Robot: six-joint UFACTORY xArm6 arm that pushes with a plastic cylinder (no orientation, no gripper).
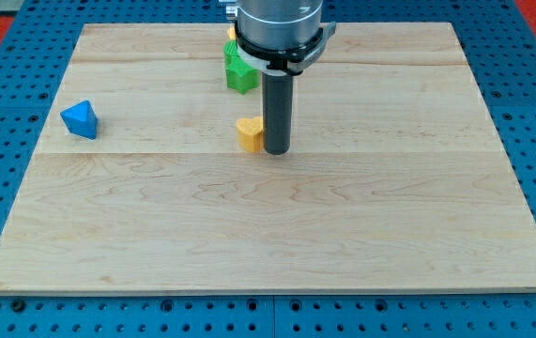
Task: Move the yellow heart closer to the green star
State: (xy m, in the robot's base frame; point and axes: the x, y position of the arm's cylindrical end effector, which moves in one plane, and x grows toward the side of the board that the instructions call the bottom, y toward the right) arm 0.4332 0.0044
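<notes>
The yellow heart (248,133) lies on the wooden board near the middle, a little toward the view's top. My tip (276,150) stands right against the heart's right side, touching it or nearly so. The green star (240,70) lies above the heart, toward the view's top, partly hidden on its right by the arm's body. The heart and the star are a short gap apart. A small bit of another yellow block (232,34) shows above the green star, mostly hidden by the arm.
A blue block (81,120), angular in shape, lies near the board's left edge. The wooden board (268,235) sits on a blue perforated table. The arm's grey body (279,33) hangs over the board's top middle.
</notes>
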